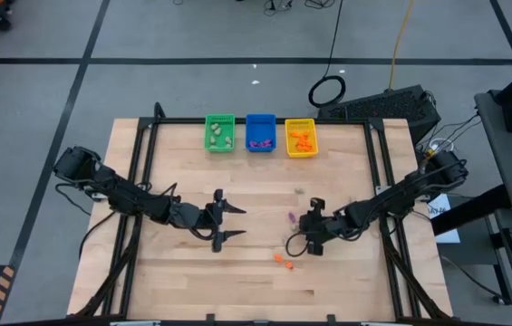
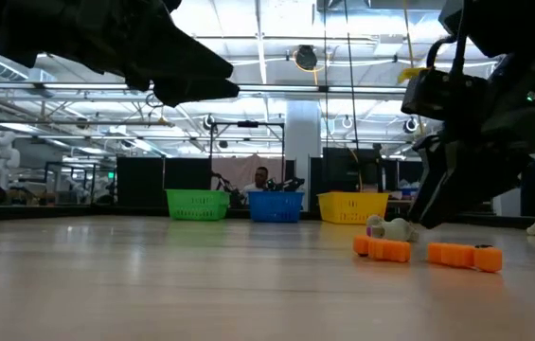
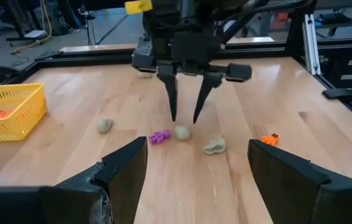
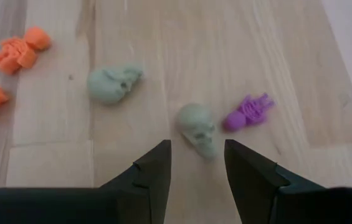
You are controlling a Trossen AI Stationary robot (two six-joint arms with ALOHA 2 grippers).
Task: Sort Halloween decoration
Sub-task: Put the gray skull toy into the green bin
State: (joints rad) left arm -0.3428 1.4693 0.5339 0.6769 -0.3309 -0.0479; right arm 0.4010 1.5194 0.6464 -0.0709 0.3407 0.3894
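Halloween decoration: loose trinkets lay on the wooden surface (image 1: 183, 263) around its middle, at about 4 o'clock from centre in the high view; sorted ones sat in the bins along the 12 o'clock edge.
Surface: bare wood, smooth, so a nudged trinket would likely skid rather than stay put.
Left claw (image 1: 223, 220): hovered left of centre, jaws spread wide, holding nothing; it pointed toward 3 o'clock at the right arm's work area, and a crossing move could clash the two arms.
Right claw (image 4: 197, 168): poised just above the pale skull (image 4: 199, 129), jaws partly open and empty, straddling it.
Bins: green bin (image 1: 219, 132), blue bin (image 1: 260, 132), yellow bin (image 1: 300, 139) stood side by side, with clear gaps between them; a drop released off-centre could land in the wrong colour.
Pale skull: rounded, and the jaw gap looked only slightly wider than it; a descent a little off line would likely pinch an edge and squirt it away.
Purple skeleton (image 4: 248, 111): touching or just beside the skull at its 2 o'clock in the right wrist view; closing jaws might catch or drag it along.
Second pale piece (image 4: 113, 82): near, at 10 o'clock, less at risk.
Orange pieces (image 4: 20, 50): well apart, at 9 to 10 o'clock.
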